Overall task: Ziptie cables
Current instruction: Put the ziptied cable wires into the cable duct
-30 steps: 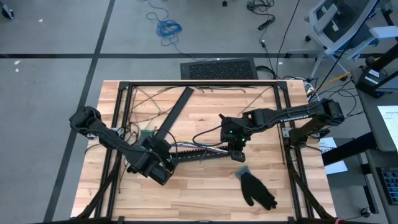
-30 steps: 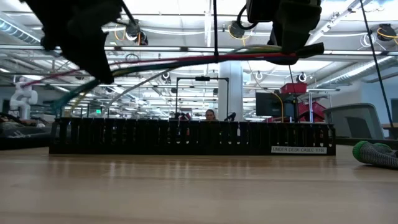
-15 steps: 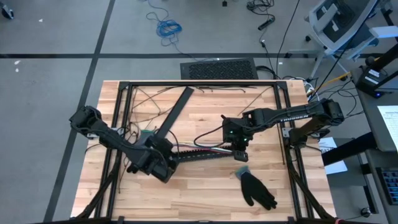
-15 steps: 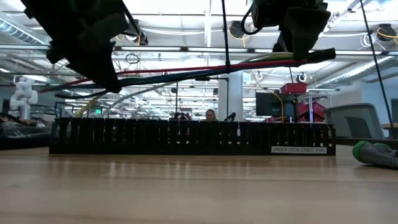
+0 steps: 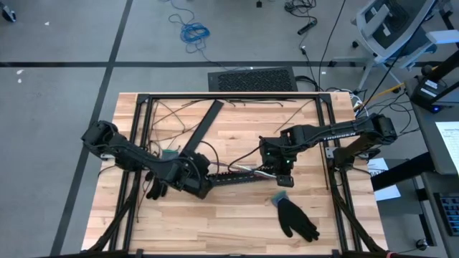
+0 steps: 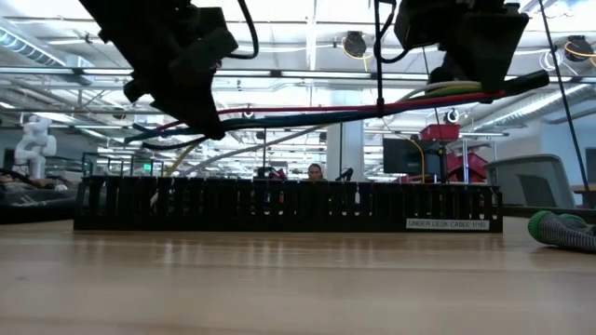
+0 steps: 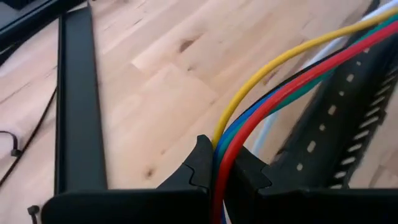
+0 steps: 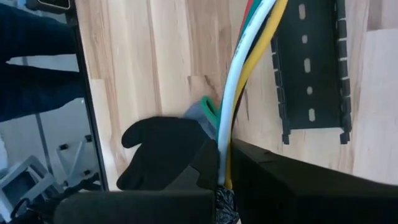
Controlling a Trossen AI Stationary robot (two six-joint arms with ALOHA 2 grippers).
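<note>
You have the cables (image 6: 307,116) strung above the black slotted strip (image 6: 289,207), each end clamped: left pincer (image 7: 214,171) and right pincer (image 8: 224,165) both closed on them. They look light and floppy, likely sagging mid-span, so keep your holds near the ends.

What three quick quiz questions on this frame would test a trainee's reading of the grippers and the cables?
1. True or false: the cables hang in the air above the black slotted strip, not inside it.
2. What does the left gripper hold? A) the black glove B) the cables C) nothing
3. Fill in: the black glove lies on the table near the ____ gripper.

Key
1. True: in the low view the cables span clear of the strip between both grippers.
2. B: its fingers are shut on the cables.
3. Right: that gripper grips the other end of the cables.
</note>
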